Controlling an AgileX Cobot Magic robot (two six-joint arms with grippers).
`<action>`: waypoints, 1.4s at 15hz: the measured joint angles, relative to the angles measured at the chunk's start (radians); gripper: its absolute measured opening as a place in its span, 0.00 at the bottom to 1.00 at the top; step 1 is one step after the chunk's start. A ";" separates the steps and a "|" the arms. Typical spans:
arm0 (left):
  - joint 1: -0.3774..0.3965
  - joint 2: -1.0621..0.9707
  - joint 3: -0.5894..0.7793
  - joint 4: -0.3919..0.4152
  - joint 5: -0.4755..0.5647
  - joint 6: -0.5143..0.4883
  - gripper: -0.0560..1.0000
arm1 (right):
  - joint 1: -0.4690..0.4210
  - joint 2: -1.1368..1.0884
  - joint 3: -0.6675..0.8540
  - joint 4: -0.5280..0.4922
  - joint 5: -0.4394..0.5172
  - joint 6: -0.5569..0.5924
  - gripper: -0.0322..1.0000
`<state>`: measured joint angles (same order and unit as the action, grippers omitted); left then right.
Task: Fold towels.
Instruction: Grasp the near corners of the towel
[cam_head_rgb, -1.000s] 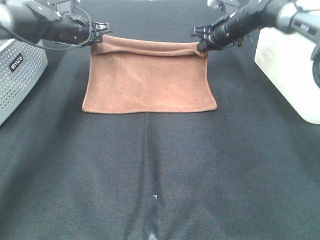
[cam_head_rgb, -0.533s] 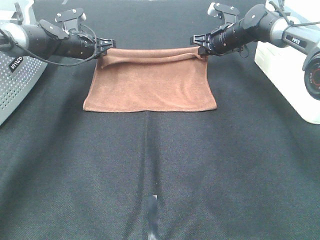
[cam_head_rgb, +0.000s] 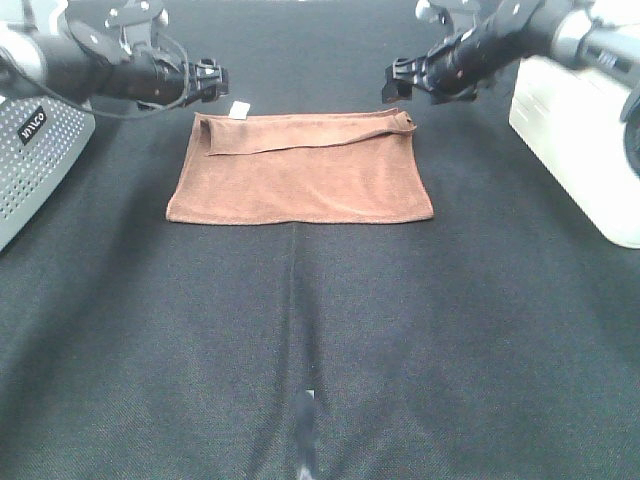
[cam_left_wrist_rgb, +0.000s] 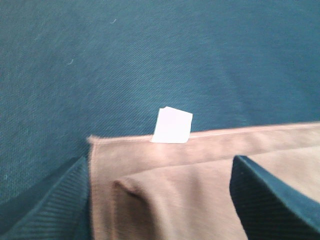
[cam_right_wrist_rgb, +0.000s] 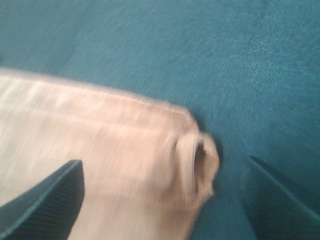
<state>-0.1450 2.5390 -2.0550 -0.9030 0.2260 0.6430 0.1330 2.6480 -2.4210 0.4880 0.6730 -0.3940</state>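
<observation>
1. My left pincer (cam_head_rgb: 213, 77) stands wide and holds nothing. The right pincer (cam_head_rgb: 393, 80) is the same. Both are near the far corners, clear of the cloth.
2. The towel (cam_head_rgb: 300, 175) lies folded on the table (cam_head_rgb: 300, 350), its upper layer short and skewed.
3. Risk: the curled right corner (cam_right_wrist_rgb: 200, 160) could snag a finger, or a pinch could catch only 1 layer and drag the fold open.

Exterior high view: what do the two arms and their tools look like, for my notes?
The left arm and right arm are black cylindrical tubes with silver-grey joint sections. A thin black cable loops loosely under the left arm. Each arm ends in a small black two-fingered tool: left tool, right tool. In the left wrist view the fingers look dark and finely ribbed.
</observation>
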 joint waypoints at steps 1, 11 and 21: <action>0.007 -0.011 -0.001 0.002 0.076 -0.013 0.76 | 0.000 -0.014 -0.006 -0.024 0.051 0.003 0.80; 0.082 -0.082 -0.003 0.241 0.674 -0.471 0.77 | 0.000 -0.071 -0.012 -0.129 0.536 0.255 0.81; 0.075 -0.068 -0.003 0.436 0.847 -0.683 0.77 | -0.020 -0.115 0.182 -0.108 0.545 0.271 0.80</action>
<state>-0.0700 2.4710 -2.0580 -0.4670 1.0730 -0.0400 0.1130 2.5330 -2.2390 0.3800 1.2180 -0.1230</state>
